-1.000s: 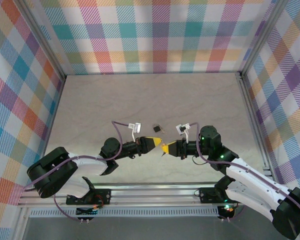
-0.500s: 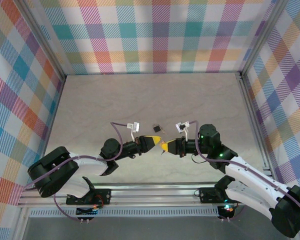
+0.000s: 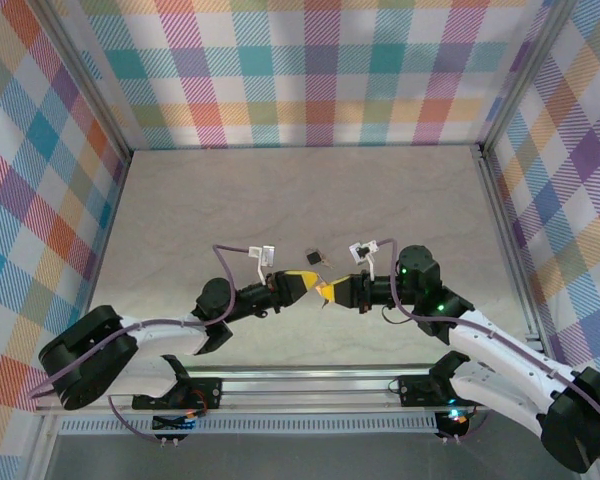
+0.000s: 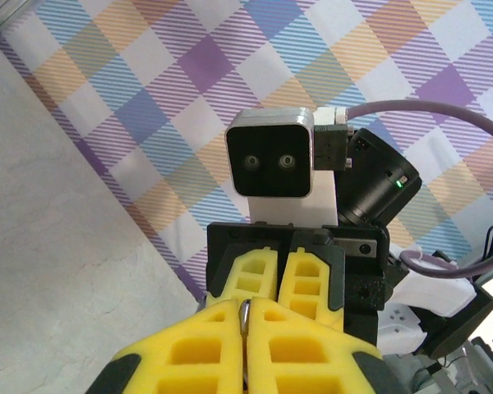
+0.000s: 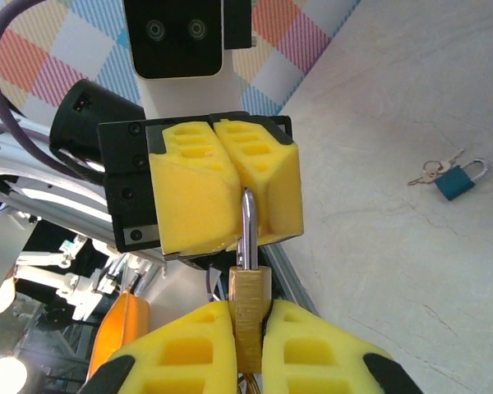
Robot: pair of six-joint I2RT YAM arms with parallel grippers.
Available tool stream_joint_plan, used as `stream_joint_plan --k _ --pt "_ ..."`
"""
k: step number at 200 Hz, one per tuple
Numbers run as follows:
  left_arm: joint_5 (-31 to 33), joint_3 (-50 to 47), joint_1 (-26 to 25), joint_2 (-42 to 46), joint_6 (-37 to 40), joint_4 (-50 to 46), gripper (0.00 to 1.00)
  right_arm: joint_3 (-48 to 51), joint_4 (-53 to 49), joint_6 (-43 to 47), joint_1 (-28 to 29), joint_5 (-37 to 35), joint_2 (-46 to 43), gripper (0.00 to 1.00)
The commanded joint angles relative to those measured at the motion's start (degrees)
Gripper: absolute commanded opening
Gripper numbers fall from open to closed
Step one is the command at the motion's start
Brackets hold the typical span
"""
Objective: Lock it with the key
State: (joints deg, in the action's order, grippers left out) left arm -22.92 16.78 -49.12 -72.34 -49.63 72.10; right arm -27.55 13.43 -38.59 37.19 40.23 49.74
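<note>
The right end effector (image 5: 248, 351) is clamped on the body of a brass padlock (image 5: 249, 316) and the left end effector (image 4: 246, 336) on its shackle (image 5: 246, 220), while a blue padlock and its keys lie together on the desk (image 5: 378, 271) just on their far side.

The brass-coloured padlock (image 5: 248, 316) has a dull, brushed metal body and a glossy, smooth steel shackle (image 5: 246, 226). The right gripper's fingers (image 5: 177, 353) are matt yellow plastic. The surface (image 5: 411, 271) looks matt, pale and faintly veined.
</note>
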Motion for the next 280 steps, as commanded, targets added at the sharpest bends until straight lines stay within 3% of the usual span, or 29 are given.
stream_joint_plan --k 1,56,103,147,208,280 --pt "-1.6 -0.7 -0.5 2.2 4.3 -9.2 0.14 -3.1 8.1 0.4 -0.9 -0.2 -3.1 0.0" --pt "-1.3 -0.5 2.7 10.8 6.7 -17.0 0.28 -2.8 5.7 1.7 -0.9 2.1 -4.9 0.0" --pt "0.5 1.3 5.3 21.1 11.2 -27.3 0.62 -2.4 5.5 1.7 -0.9 4.7 -4.4 0.0" --pt "-2.6 4.6 5.8 21.1 11.9 -28.6 0.8 -2.5 7.5 0.7 -0.8 7.2 -2.3 0.0" --pt "-9.6 8.5 5.9 14.8 8.6 -24.1 0.84 -3.1 9.6 -0.2 -0.6 9.3 0.7 0.0" --pt "-14.4 9.9 6.0 11.2 4.8 -19.0 0.74 -3.9 10.8 -0.3 -0.1 9.6 4.1 0.0"
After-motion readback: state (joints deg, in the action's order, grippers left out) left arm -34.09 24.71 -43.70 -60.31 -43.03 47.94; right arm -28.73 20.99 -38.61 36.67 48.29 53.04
